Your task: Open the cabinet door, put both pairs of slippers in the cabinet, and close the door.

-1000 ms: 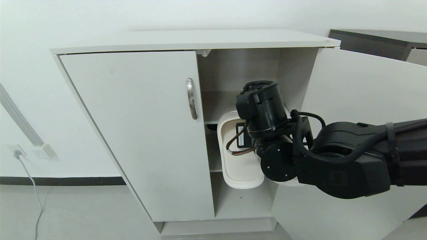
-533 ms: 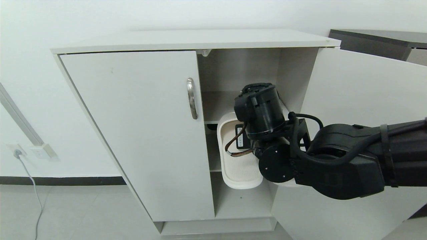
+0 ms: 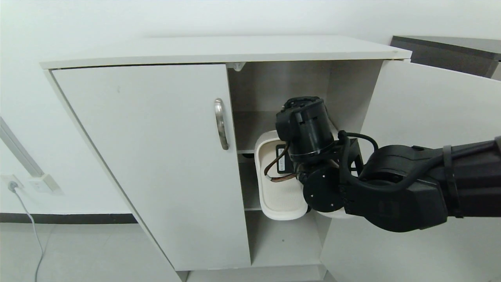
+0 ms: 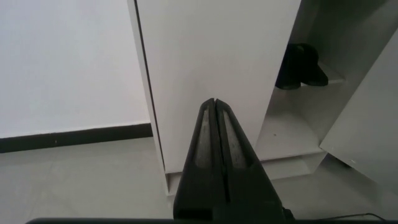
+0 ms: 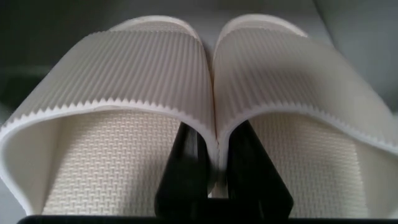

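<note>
A pair of white slippers (image 5: pixel 124 81) is held side by side, and my right gripper (image 5: pixel 216 165) is shut on their two inner strap edges. In the head view one slipper (image 3: pixel 280 196) hangs heel-down at the open right half of the white cabinet (image 3: pixel 219 47), in front of the middle shelf (image 3: pixel 252 125). My right wrist covers the other slipper. The cabinet's right door (image 3: pixel 426 105) stands swung open and the left door (image 3: pixel 148 156) is closed. My left gripper (image 4: pixel 213 109) is shut on nothing, low before the left door (image 4: pixel 211 56).
The left door carries a metal handle (image 3: pixel 221 123). A wall socket with a cable (image 3: pixel 11 186) sits low on the left wall. Grey furniture (image 3: pixel 446 49) stands behind the open door. A dark shape (image 4: pixel 301 65) rests at a shelf inside the cabinet.
My right arm has shifted the slippers slightly left, toward the shelf opening. The head view has moved, so the cabinet sits lower and larger in the picture.
</note>
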Tool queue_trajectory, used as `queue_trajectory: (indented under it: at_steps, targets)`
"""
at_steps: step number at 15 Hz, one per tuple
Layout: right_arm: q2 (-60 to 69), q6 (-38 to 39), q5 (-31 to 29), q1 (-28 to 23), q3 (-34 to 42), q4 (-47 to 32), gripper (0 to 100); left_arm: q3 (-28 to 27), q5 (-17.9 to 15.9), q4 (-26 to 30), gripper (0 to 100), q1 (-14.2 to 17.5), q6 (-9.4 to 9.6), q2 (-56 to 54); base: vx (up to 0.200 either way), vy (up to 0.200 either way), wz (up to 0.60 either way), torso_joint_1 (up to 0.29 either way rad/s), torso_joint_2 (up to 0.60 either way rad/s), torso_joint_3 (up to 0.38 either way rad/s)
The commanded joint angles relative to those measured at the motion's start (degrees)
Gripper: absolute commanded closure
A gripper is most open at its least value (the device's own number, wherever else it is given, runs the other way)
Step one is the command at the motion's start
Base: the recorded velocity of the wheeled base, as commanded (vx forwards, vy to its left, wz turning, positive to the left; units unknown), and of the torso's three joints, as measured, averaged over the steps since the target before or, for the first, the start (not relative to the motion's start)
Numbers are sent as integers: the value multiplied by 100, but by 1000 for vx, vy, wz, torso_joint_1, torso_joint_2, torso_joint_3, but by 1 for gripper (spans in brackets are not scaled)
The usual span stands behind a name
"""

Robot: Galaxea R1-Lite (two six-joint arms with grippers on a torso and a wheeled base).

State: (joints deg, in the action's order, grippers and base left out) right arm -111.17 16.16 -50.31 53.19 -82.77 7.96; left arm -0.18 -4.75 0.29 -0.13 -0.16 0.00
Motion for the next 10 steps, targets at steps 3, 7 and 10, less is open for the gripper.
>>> queue_trajectory:
  at_steps: [3,7,10]
  targets:
    - [-2,10,4,16,7,4,100,1,10,-3,100,-4,-11,0,133,0,0,3,2,0]
    - [-81,-26,4,43,-2,153,100,1,10,-3,100,5,-19,0,0,0,0,0,0,0]
    - [-204,-193,13,16,7,426,100,1,10,-12,100,-4,-19,0,0,0,0,0,0,0]
